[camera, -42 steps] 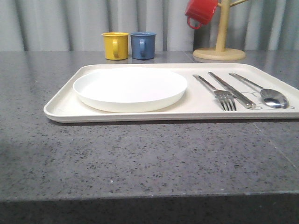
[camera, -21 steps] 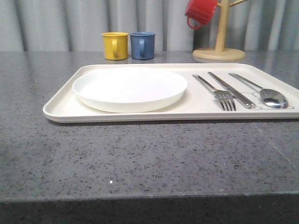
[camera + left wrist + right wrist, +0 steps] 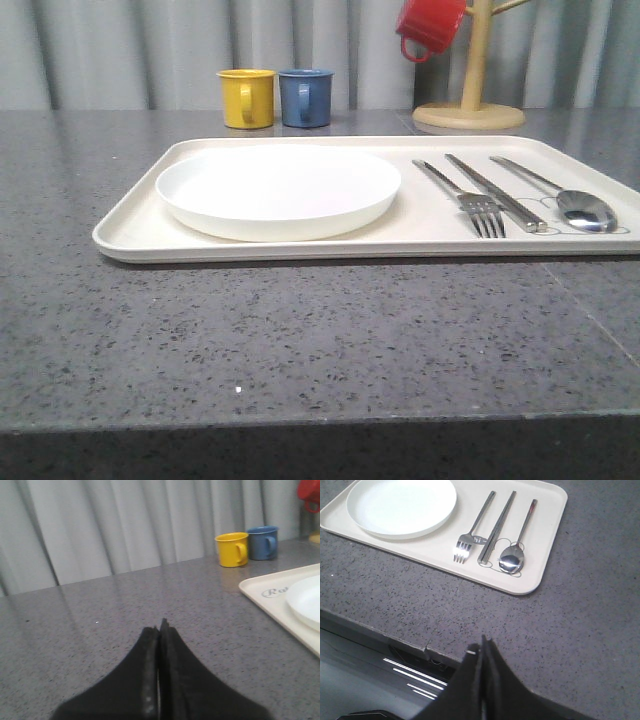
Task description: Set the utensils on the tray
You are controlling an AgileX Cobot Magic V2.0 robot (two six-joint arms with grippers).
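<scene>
Ahead of the right gripper (image 3: 483, 639), fork (image 3: 470, 535), chopsticks (image 3: 496, 527), spoon (image 3: 516, 547) lie on tray (image 3: 547, 535).
Both grippers, left gripper (image 3: 161, 625) too, clenched empty; any stray reach could knock cutlery crooked.

fork (image 3: 470, 197), chopsticks (image 3: 496, 192), spoon (image 3: 562, 195) on tray (image 3: 130, 232), right of plate (image 3: 278, 190).

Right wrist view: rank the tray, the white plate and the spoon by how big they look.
1. Tray, largest; it holds the other two.
2. White plate, covering much of one end of the tray.
3. Spoon, smallest and slim.
</scene>
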